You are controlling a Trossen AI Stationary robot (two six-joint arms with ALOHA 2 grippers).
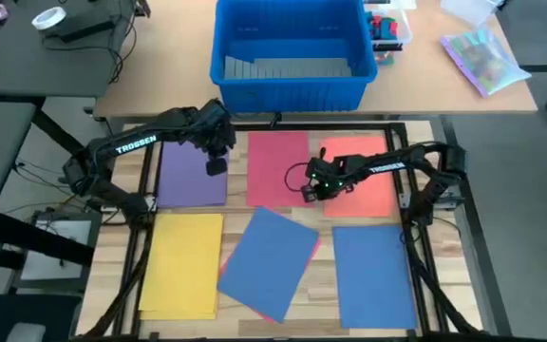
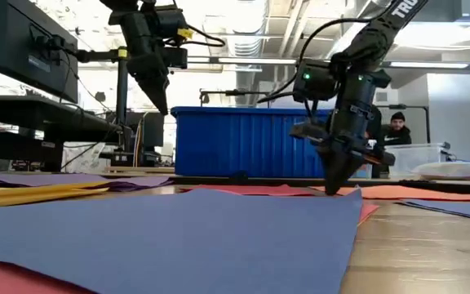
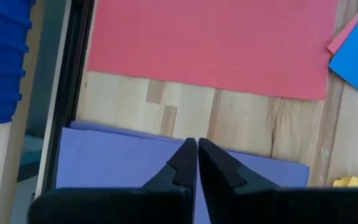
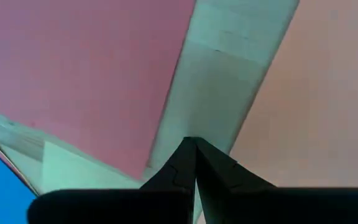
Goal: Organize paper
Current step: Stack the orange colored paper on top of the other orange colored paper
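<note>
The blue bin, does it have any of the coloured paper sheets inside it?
No. From above, the blue bin shows only its bare grey floor, while the coloured sheets all lie flat on the table.

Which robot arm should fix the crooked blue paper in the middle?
Probably the right. The right gripper is down at the table just beyond the tilted blue sheet, between the red sheet and the orange sheet. The left gripper is raised over the purple sheet.

A large blue plastic bin [image 1: 290, 57] stands behind the sheets on the surface [image 1: 323, 264]. A purple paper sheet [image 1: 192, 176], red paper sheet [image 1: 276, 167] and orange paper sheet [image 1: 373, 180] lie left to right; a yellow paper sheet [image 1: 180, 262] and two blue paper sheets [image 1: 269, 259] lie nearer.
</note>
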